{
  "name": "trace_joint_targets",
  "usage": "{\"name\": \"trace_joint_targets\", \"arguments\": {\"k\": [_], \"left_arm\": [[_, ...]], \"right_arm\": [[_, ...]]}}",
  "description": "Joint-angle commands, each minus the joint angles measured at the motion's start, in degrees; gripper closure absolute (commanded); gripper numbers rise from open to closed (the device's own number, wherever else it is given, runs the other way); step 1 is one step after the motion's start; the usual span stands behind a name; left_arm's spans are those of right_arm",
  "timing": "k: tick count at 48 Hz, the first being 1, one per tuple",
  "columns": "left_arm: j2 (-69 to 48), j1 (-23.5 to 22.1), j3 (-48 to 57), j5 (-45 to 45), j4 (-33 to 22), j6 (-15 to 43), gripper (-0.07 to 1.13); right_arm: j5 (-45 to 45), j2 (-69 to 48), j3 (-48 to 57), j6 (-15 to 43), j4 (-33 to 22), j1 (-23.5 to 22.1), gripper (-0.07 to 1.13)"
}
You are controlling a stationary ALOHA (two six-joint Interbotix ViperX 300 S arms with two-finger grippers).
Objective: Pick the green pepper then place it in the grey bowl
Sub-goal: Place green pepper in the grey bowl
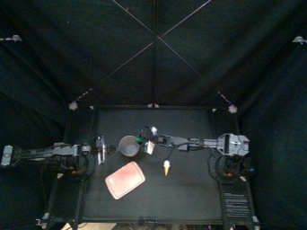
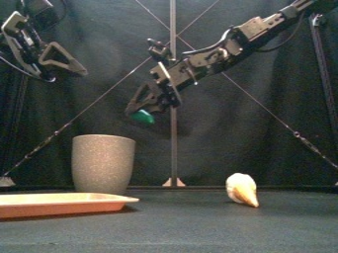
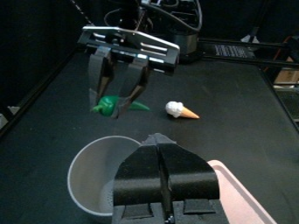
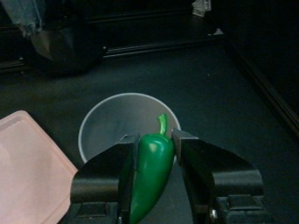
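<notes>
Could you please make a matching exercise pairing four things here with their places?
Things: 1 green pepper; 2 grey speckled cup; 3 pink tray; 4 toy ice cream cone.
Places: A lying on its side, right of the cup; B held by the right gripper, in the air; C upright, empty; D flat, in front of the cup.
Pairs: 1-B, 2-C, 3-D, 4-A.
</notes>
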Motion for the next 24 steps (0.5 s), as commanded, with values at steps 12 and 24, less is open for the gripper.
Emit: {"name": "trace_joint_targets", "arguments": {"k": [12,24], "left_arm": [[0.09,0.53,-0.09,-0.62,0.18,0.09,0.99],[0.09,0.7,-0.09,-0.62,0.09,0.09,0.99]], "right_arm": [[1.76,9.14,-15.47,0.09,0.53,1.85,0.48],[4.83,11.43,-17.23,0.0,2.37,1.93,0.39]]}}
